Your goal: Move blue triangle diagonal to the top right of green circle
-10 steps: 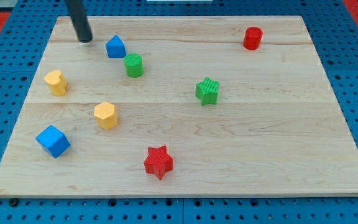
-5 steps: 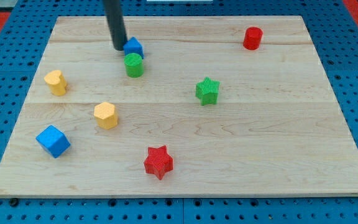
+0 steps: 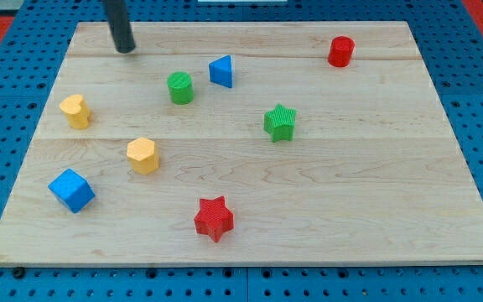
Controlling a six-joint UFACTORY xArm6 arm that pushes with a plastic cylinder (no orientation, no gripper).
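Note:
The blue triangle [image 3: 220,71] lies on the wooden board [image 3: 350,184], just up and to the right of the green circle [image 3: 180,87], with a small gap between them. My tip [image 3: 125,49] rests near the board's top left, well left of both blocks and touching neither.
A green star [image 3: 280,122] sits right of centre. A red cylinder [image 3: 340,51] stands at the top right. Two yellow blocks [image 3: 75,111] [image 3: 142,155] and a blue cube [image 3: 71,190] are at the left. A red star [image 3: 214,219] lies near the bottom.
The blue triangle has slid right, from the green circle's upper left to its upper right. My tip pushed it across, then moved back left to the board's top-left area.

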